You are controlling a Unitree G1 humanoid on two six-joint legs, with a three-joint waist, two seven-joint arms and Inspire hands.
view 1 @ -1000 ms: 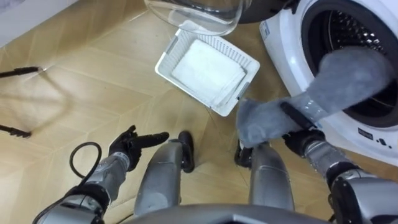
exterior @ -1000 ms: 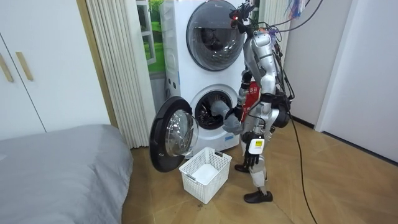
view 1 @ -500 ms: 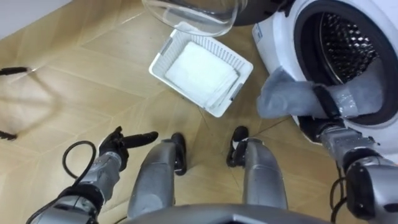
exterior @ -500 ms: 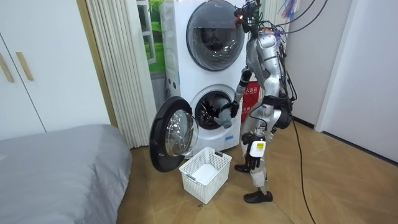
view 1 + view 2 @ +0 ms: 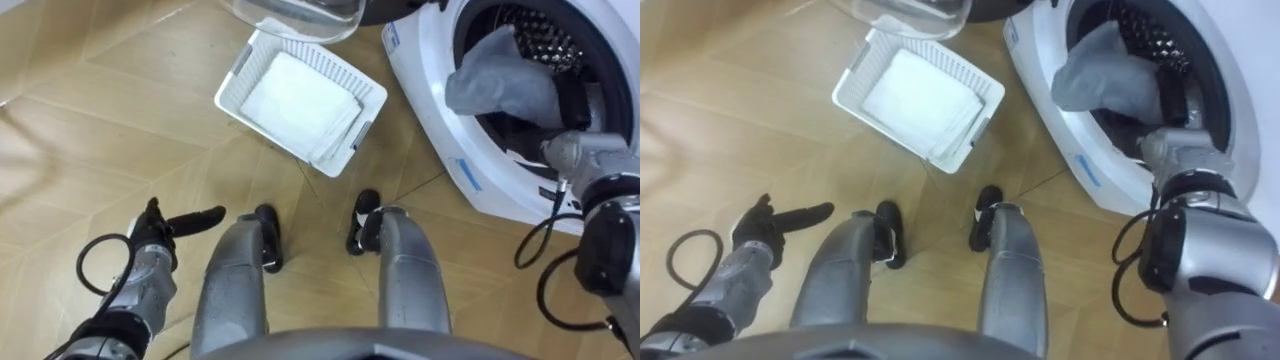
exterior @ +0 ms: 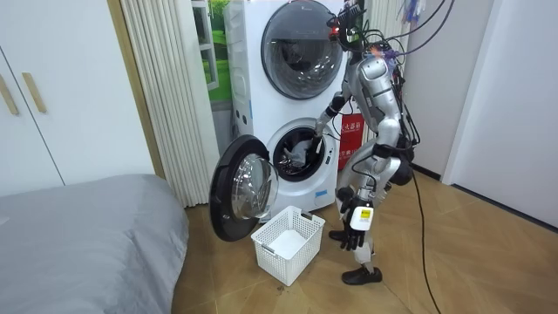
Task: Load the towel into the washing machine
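Note:
A grey towel (image 5: 500,80) lies bunched in the mouth of the white washing machine (image 5: 440,130), half inside the dark drum (image 5: 1140,30). My right hand (image 5: 1170,95) reaches into the opening, a dark finger curled across the towel (image 5: 1100,70). In the room view I stand bent slightly toward the lower washing machine (image 6: 301,161), right arm stretched into it with the towel (image 6: 296,154). My left hand (image 5: 155,232) hangs idle low at my left side over the floor, fingers relaxed and holding nothing.
An empty white slatted basket (image 5: 232,82) stands on the wooden floor just left of the machine. The round glass door (image 6: 240,196) is swung open above it. A second machine (image 6: 301,48) is stacked on top. A grey bed (image 6: 78,235) fills the room view's left.
My right arm has carried the towel from in front of the machine up into the drum opening. The eye views have shifted with my body's move. The left hand stays idle.

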